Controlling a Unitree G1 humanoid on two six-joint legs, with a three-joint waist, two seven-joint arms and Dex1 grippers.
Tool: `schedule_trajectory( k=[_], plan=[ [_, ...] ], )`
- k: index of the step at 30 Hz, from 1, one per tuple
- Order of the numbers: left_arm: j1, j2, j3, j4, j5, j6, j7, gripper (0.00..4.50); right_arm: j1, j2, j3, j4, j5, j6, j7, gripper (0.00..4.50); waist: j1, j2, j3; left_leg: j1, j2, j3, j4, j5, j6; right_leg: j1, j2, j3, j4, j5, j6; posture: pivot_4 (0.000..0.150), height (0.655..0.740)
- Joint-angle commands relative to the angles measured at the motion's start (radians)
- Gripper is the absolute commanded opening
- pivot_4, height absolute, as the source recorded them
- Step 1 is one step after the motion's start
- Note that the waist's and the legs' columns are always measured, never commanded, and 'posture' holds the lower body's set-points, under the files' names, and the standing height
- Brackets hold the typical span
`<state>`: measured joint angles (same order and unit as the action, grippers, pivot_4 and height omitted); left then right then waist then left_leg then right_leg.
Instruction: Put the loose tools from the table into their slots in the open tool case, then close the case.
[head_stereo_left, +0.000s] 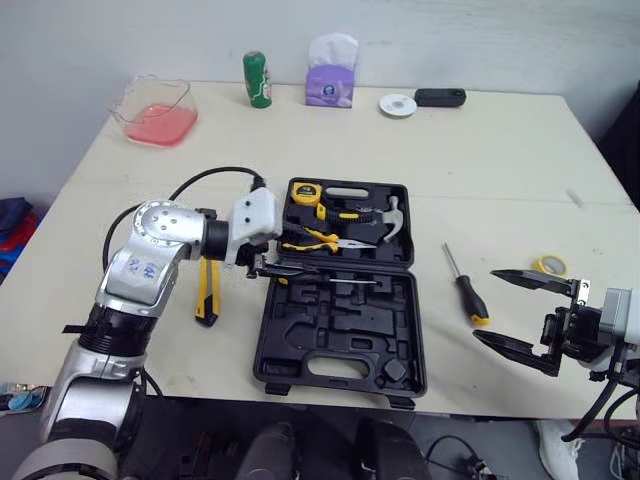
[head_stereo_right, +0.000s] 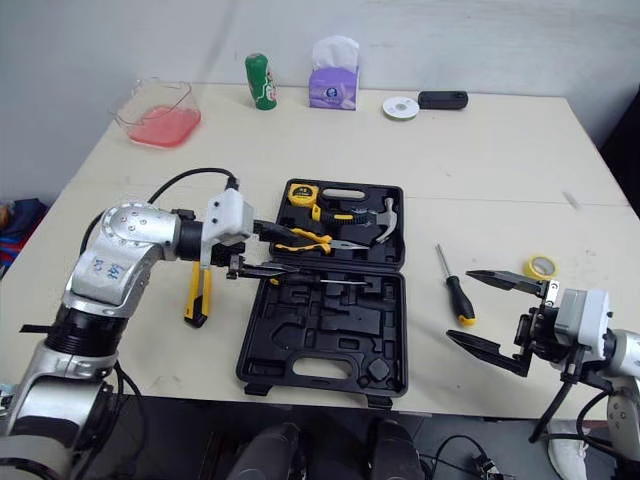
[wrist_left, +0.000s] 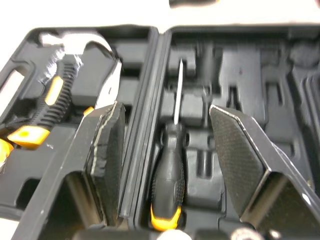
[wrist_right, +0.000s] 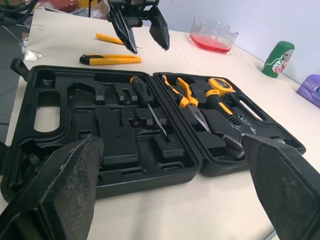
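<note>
The left gripper, fingers spread, straddles a screwdriver lying in the open tool case, likely seating it; the right gripper, also spread, hovers near a loose screwdriver on the tabletop.

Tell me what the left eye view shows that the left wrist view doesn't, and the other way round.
Left eye view: a loose screwdriver and a utility knife lying on the table, plus the right gripper with jaws open. Left wrist view: the black, yellow-tipped handle of the seated screwdriver, framed by the left gripper's open jaws. Both: the open tool case and the hammer in its slot.
</note>
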<state>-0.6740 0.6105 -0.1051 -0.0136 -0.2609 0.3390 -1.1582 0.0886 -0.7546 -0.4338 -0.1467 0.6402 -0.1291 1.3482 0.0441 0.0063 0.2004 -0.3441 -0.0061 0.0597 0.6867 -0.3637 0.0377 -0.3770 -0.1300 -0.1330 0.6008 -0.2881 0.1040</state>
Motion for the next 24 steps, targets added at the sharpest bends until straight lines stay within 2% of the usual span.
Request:
schedule_trajectory(
  k=[1,4,5,16,24],
  plan=[
    [0.04,-0.023,0.022,0.022,-0.014,-0.045,0.028,1.65,-0.007,0.002,-0.006,0.006,0.005,-0.012,0.001,4.5,0.001,0.0,0.0,0.0,0.0,0.0,0.0,0.0,0.0,0.0,0.0,0.0,0.0,0.0,0.0,0.15,0.74],
    [0.062,-0.048,0.005,0.035,-0.001,-0.046,0.062,0.2,-0.006,0.003,-0.005,0.011,0.003,-0.014,0.003,4.5,0.001,0.0,0.0,0.0,0.0,0.0,0.0,0.0,0.0,0.0,0.0,0.0,0.0,0.0,0.0,0.15,0.74],
    [0.064,-0.058,0.0,0.036,0.0,-0.045,0.071,0.05,-0.006,0.003,-0.004,0.012,0.003,-0.014,0.003,4.5,0.003,0.0,0.0,0.0,0.0,0.0,0.0,0.0,0.0,0.0,0.0,0.0,0.0,0.0,0.0,0.15,0.74],
    [0.055,-0.127,-0.116,0.101,0.105,-0.044,0.144,0.05,-0.008,0.004,-0.002,0.019,-0.001,-0.016,0.0,4.5,0.003,0.0,0.0,0.0,0.0,0.001,0.0,0.0,0.0,0.0,0.001,0.0,0.0,0.0,0.0,0.15,0.74],
    [0.05,-0.163,-0.133,0.125,0.126,-0.048,0.166,0.05,0.015,0.009,-0.009,0.002,-0.001,-0.014,-0.006,4.5,0.003,0.0,0.0,0.0,0.0,0.001,0.0,0.0,0.0,0.0,0.001,0.0,0.0,0.0,0.0,0.15,0.74]
  ],
)
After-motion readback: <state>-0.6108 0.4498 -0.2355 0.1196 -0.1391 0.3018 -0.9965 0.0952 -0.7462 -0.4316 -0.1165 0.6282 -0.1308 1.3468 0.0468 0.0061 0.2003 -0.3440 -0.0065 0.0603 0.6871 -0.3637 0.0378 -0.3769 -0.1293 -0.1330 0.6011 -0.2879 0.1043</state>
